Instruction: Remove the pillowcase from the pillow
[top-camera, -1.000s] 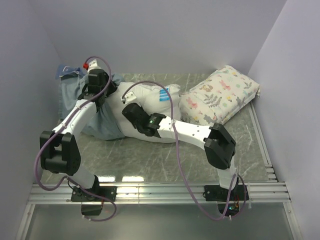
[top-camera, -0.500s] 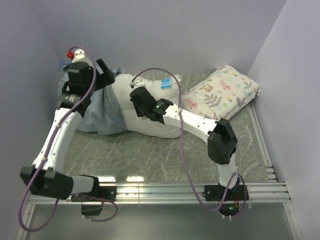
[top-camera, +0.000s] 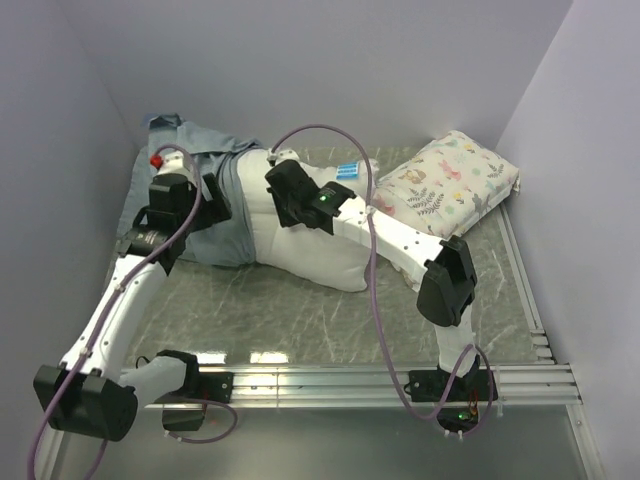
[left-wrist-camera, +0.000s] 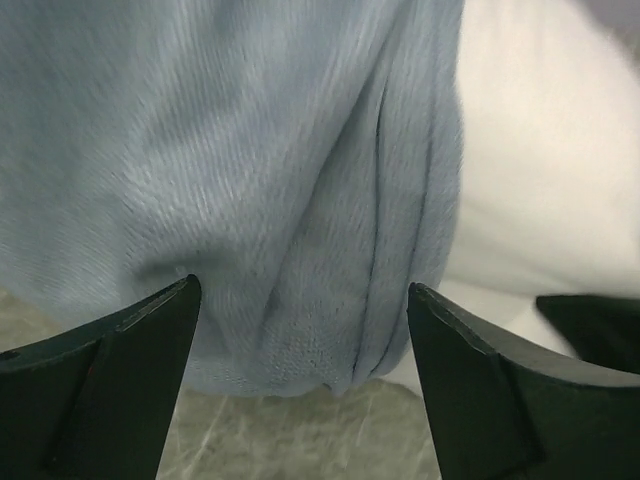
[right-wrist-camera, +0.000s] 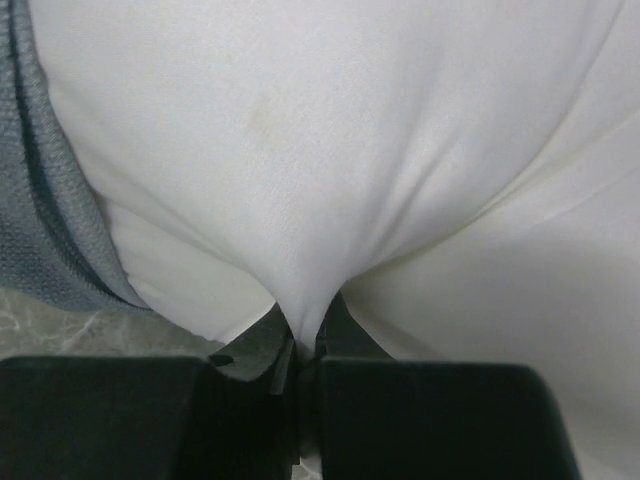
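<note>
Beside floral cushion (top-camera: 445, 190), right gripper (right-wrist-camera: 300, 338) pinching white pillow (right-wrist-camera: 350, 150) — left gripper (left-wrist-camera: 302, 288) agape, pillowcase (left-wrist-camera: 250, 150) bunched ahead

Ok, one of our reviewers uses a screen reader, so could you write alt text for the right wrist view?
The right gripper is shut on a pinched fold of the plump white pillow, which fills most of the view. The grey-blue pillowcase shows along the left edge, above a patch of grey marbled table.

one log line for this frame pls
left gripper: open at pillowcase fold | right gripper: shut on pillow | pillowcase: bunched over one pillow end | removal: unfinished
</note>
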